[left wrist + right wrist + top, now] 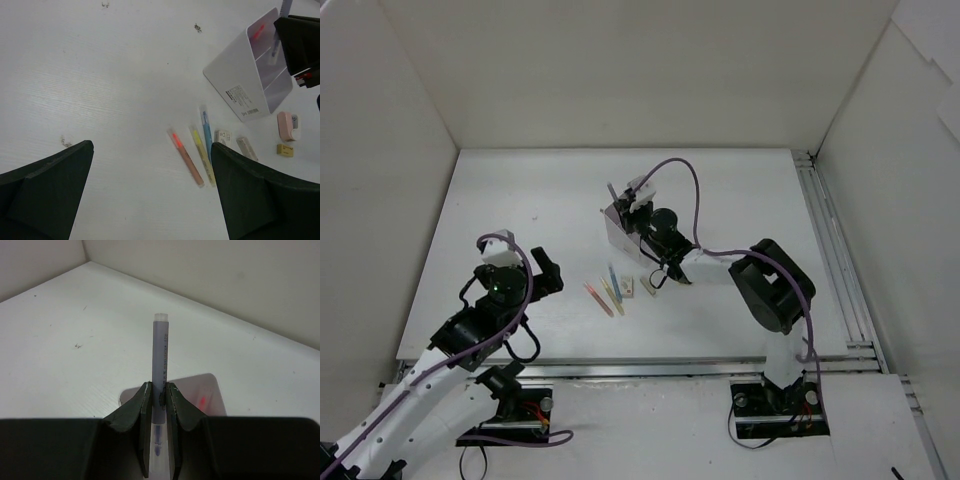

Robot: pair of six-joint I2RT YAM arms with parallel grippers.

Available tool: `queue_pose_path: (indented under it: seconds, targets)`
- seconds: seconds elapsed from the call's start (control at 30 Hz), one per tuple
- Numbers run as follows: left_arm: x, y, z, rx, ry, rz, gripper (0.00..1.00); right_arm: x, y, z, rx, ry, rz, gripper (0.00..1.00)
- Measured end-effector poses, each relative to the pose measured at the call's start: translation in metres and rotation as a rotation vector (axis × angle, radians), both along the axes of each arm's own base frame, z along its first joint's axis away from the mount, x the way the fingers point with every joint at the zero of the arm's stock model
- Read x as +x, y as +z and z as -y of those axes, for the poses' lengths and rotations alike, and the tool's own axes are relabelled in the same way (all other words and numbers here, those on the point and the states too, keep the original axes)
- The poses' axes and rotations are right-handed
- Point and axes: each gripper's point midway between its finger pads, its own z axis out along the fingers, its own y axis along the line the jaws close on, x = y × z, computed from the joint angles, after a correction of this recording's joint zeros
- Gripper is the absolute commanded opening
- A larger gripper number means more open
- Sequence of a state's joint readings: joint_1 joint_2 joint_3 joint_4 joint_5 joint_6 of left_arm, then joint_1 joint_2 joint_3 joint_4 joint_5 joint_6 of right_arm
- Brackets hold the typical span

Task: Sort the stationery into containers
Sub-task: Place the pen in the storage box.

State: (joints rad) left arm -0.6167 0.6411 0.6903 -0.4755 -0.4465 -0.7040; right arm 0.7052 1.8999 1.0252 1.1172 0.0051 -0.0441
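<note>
step: right gripper pinching the purple pen upright, right above the box, so drop-off stage imo
next: line the pen up w/ a compartment, then let go; thin pen, easy to miss the slot
left gripper: fingers spread wide, holding nothing, hanging over the table
left to sort: pink pen, yellow pen, blue pen side by side, erasers just beside
materials: pens slim smooth plastic; box opaque, rigid, w/ dividers; erasers small matte blocks
</note>
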Motion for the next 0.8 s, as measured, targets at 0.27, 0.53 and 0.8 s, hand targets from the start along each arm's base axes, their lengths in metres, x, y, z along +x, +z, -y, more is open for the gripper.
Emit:
queue_pose_path:
  seconds: [0.27, 0.53, 0.8]
  targets:
    - [-0.003, -0.010, -0.002, 0.002, 0.016, -0.046, 1.00, 0.012, -0.029, -0.002, 0.008, -0.020, 0.019, 0.00]
    - [-0.003, -0.015, -0.001, 0.004, 0.021, -0.063, 1.00, 0.012, -0.027, -0.003, 0.038, -0.009, 0.018, 0.00]
    - [-0.003, -0.015, 0.000, -0.005, 0.026, -0.064, 1.00, 0.010, -0.025, -0.001, 0.088, 0.035, -0.022, 0.00]
